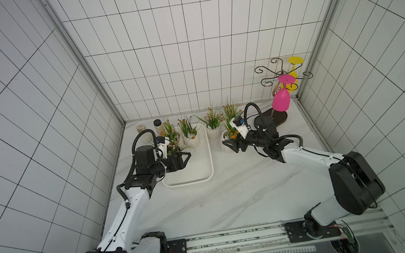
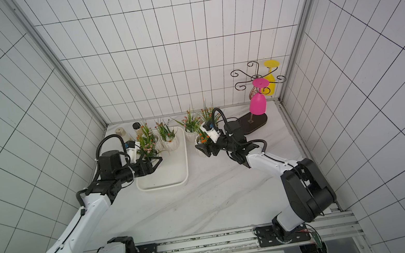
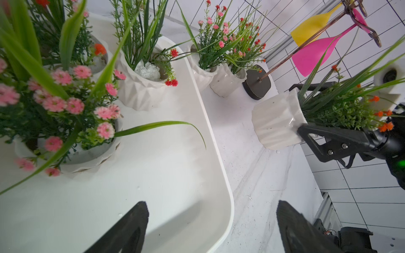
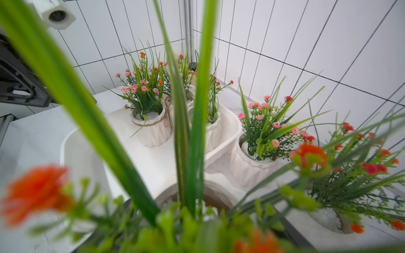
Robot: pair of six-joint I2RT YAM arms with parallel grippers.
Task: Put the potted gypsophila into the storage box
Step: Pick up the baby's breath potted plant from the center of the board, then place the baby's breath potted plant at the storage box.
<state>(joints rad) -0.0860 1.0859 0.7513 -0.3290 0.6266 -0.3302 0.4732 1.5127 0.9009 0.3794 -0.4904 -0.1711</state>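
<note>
Your right gripper is clamped on the rim of one potted gypsophila, the one with orange flowers. One black finger lies along the outside of the pot's mouth, and the pot is tilted with its mouth toward the wrist. That pot is outside the storage box, just beside the long rim on your right arm's side, over the marble tabletop. Its base is clear of the table.

Your left gripper is released, its jaws spread wide with nothing between them. It is above the box on the near side of the flowers.

Three pots stand upright inside the box at its far end. A pink-flowered pot is nearest your left wrist, a pot with white stones is beside it, and a third pot is behind them. Two more pots stand close together on the table, just outside the box's right side near the back wall.

In the back right corner you have a wire glass rack with a pink goblet and a yellow goblet hanging upside down. Two small jars sit in the back left corner, outside the box
</note>
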